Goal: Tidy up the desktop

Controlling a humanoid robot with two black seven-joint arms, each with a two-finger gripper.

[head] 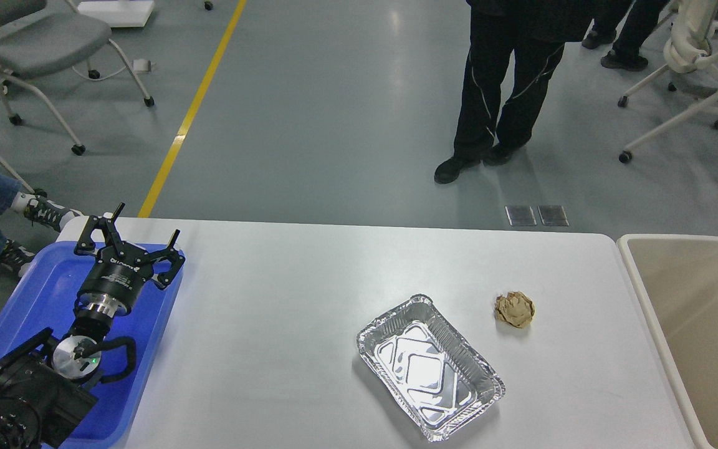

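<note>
The desktop (284, 299) is a wide white tabletop with rounded corners. On it lie an empty silver foil tray (429, 366) right of centre and a crumpled brown paper ball (514, 309) just beyond the tray's right side. My left gripper (129, 229) is open and empty, hovering over the far end of the blue plastic tray (35, 299) at the left edge. My right arm and gripper are out of view. The white paper cup is out of view too.
A beige rectangular bin (646, 293) stands against the desktop's right edge. A person in black trousers (502, 87) stands on the floor beyond the table. Wheeled chairs stand at the far left (41, 43) and the far right (702, 75).
</note>
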